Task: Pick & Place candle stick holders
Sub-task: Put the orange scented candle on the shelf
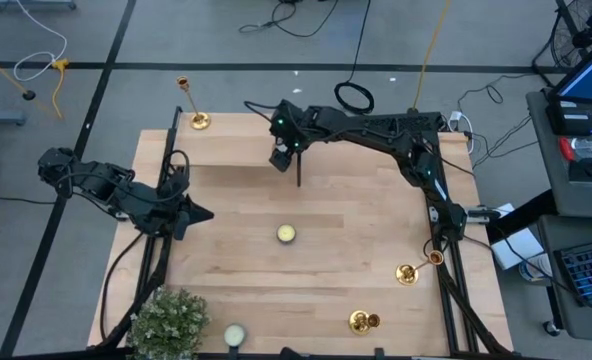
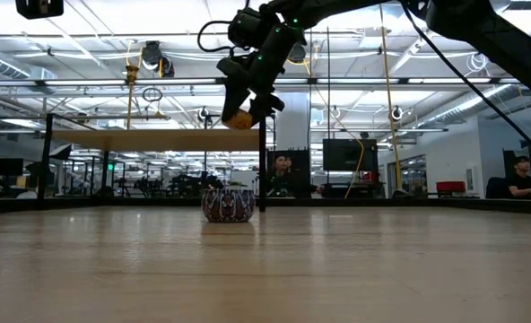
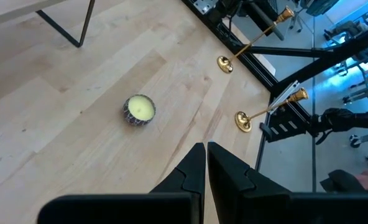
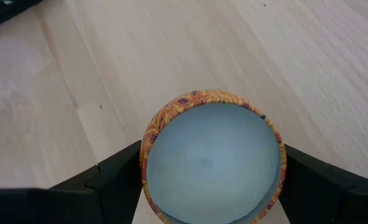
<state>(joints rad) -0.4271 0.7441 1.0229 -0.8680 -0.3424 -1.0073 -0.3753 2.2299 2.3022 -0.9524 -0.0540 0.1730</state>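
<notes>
Three gold candle stick holders stand on their round bases: one at the far left (image 1: 194,112) and two at the near right (image 1: 416,266) (image 1: 364,321), both also in the left wrist view (image 3: 252,43) (image 3: 270,109). No gripper touches them. My right gripper (image 1: 284,152) hangs high over the table's far middle, shut on a round patterned candle tin (image 4: 212,158). At the table's left my left gripper (image 1: 202,212) stays shut with nothing in it. A second tin candle (image 1: 286,234) sits on the table's middle. My right gripper pinches the patterned tin by its round side wall (image 4: 145,155), one finger (image 4: 119,171) on each of two opposite sides. The fingers slant down from above. The tin's pale-wax top faces back toward the wrist, and the tin (image 2: 239,118) hangs well clear of the table.
A raised wooden shelf (image 2: 158,139) on thin black legs (image 1: 298,172) runs along the far edge. A leafy plant (image 1: 171,320) and a pale candle (image 1: 235,335) are at the near left. The tin candle on the table shows in the low view (image 2: 228,204).
</notes>
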